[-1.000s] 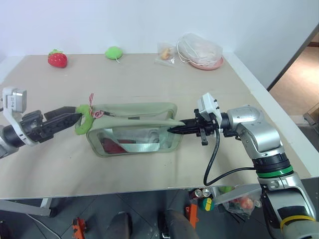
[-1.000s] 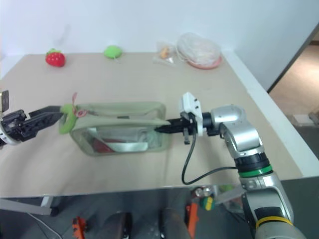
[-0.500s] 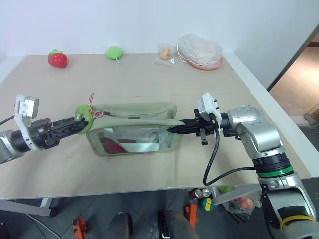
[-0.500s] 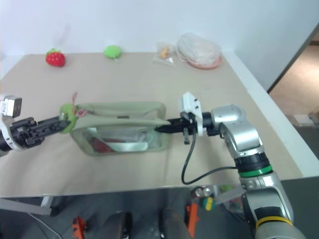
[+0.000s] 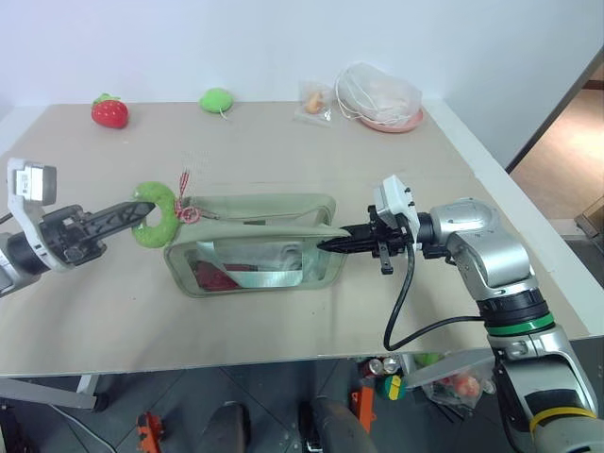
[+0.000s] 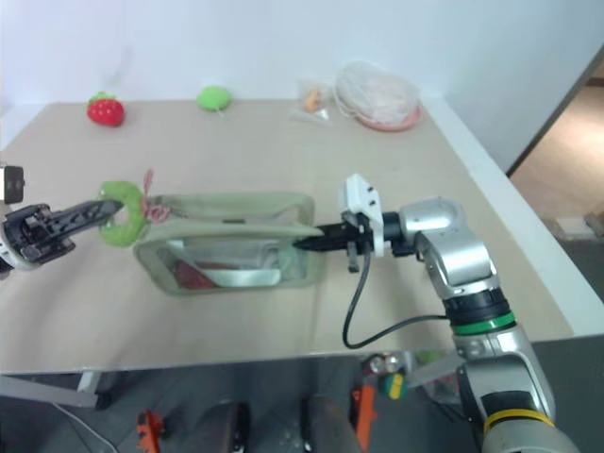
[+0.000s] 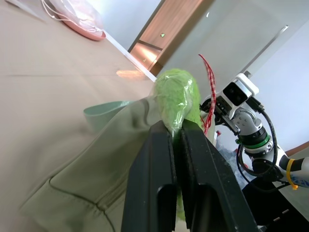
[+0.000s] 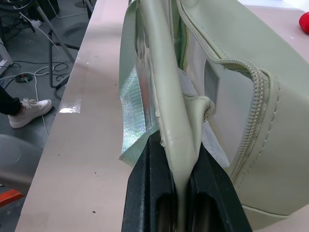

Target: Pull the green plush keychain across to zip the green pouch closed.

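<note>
On the beige table [image 5: 283, 321], the left gripper [image 5: 142, 212] is clamped shut on the green plush keychain [image 5: 159, 213] at its fingertips. The right gripper [image 5: 330, 244] pinches the green pouch [image 5: 255, 247] by its right end. The zipper looks mostly open, so pull steadily along the zip line toward the right gripper, which should brace.

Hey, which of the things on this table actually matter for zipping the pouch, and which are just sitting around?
Part of the job:
- green plush keychain, pinched in the left hand
- green pouch, its end clamped by the right hand

Just lying about, at the table's far edge:
- red strawberry plush
- solid green plush
- small clear packet
- white net bag on a pink dish
</note>
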